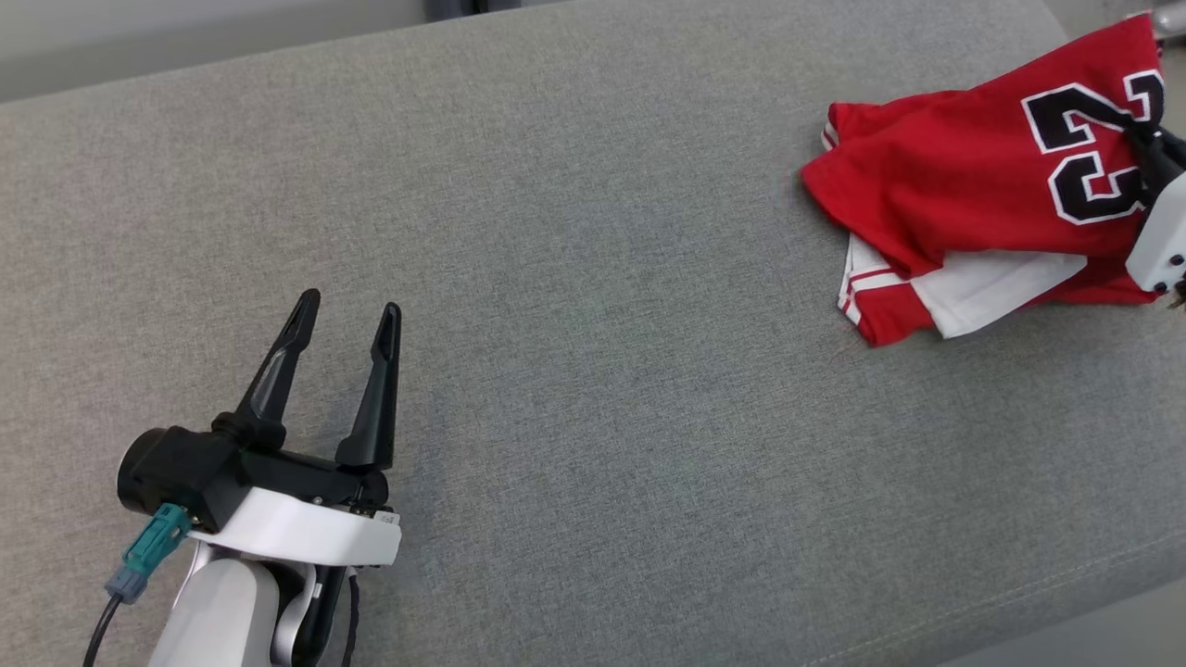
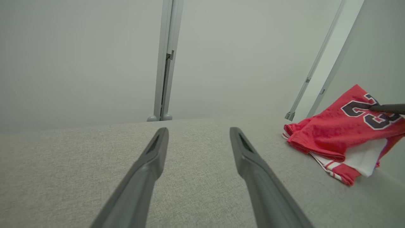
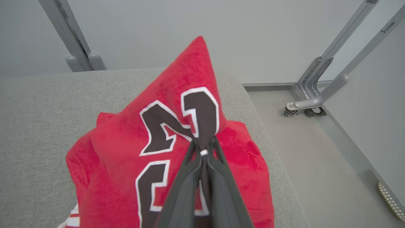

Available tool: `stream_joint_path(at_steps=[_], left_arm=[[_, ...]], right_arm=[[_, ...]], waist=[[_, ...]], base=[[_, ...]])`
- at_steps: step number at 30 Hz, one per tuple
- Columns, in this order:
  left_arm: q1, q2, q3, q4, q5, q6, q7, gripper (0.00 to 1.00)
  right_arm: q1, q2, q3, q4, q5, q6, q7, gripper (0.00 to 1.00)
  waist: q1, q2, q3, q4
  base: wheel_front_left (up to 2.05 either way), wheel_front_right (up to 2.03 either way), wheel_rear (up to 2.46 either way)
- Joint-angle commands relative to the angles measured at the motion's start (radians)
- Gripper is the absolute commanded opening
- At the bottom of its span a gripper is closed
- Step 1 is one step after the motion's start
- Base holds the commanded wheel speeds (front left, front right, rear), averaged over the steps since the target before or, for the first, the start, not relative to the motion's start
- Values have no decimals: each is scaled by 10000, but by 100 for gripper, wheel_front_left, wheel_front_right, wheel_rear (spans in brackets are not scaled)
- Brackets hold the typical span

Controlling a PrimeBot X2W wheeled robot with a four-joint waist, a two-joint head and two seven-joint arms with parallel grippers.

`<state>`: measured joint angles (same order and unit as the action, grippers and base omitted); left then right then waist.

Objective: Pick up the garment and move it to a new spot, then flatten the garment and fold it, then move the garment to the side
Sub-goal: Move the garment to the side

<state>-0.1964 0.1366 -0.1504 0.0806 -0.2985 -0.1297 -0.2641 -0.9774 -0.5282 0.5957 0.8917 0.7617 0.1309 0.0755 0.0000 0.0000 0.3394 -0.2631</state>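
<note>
The garment (image 1: 964,185) is a red jersey with black white-edged numbers and white trim, bunched at the far right of the grey cushioned surface (image 1: 574,306). My right gripper (image 1: 1138,132) is shut on a fold of it by the numbers, and the cloth rises to a peak there. The right wrist view shows the fingers (image 3: 190,177) pinching the garment (image 3: 120,148) at the black digit. My left gripper (image 1: 350,310) stands open over bare fabric at the lower left, far from the garment. In the left wrist view the garment (image 2: 329,136) lies to the right of the left gripper (image 2: 198,134).
The surface's right edge (image 3: 269,126) runs just beside the garment, with floor below. Grey metal frame legs with castors (image 3: 310,104) stand on the floor at the right. A pale wall with an upright post (image 2: 166,60) lies beyond the far edge.
</note>
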Motion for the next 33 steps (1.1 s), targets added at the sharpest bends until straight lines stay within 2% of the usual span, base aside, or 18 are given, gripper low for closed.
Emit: stream_joint_path(at_steps=[1,3,4,5,6,14,19,27,33], left_arm=[[-226,50,19,-47,26,-16,3,100],[-250,106,11,-59,23,-16,3,100],[-252,129,-5,-60,24,-16,4,100],[-264,160,-20,-56,27,-16,4,100],[-282,183,-22,-55,24,-16,4,100],[-377,175,32,-6,-73,-17,4,100],[-109,-19,398,-54,-119,5,4,100],[522,-266,1442,-269,-92,86,2,100],[917,-410,2138,-441,-12,116,5,100]], right_arm=[[-138,-4,24,88,-107,-1,-113,0],[-391,8,25,584,-353,-1,-352,0],[-512,44,-24,814,-466,-1,-516,31],[-636,81,-58,1081,-593,-1,-688,80],[-734,177,-130,1365,-642,-1,-811,100],[-1341,731,-174,2983,-1468,-1,-1885,100],[-1251,962,-49,2845,-1688,-1,-2748,100],[-183,982,-95,999,-1856,-1,-3406,100],[1553,884,-1293,-1512,-2222,-1,-3404,100]], waist=[[0,0,98,-6],[0,0,180,-17],[0,0,211,-22],[0,0,239,-27],[0,0,263,-34],[0,0,63,54],[0,0,-518,300],[0,0,-1544,1040],[0,0,-2077,1773]], base=[[0,0,0],[0,0,0],[0,0,0],[0,0,0],[0,0,0],[0,0,0],[0,0,0],[0,0,0],[0,0,0]])
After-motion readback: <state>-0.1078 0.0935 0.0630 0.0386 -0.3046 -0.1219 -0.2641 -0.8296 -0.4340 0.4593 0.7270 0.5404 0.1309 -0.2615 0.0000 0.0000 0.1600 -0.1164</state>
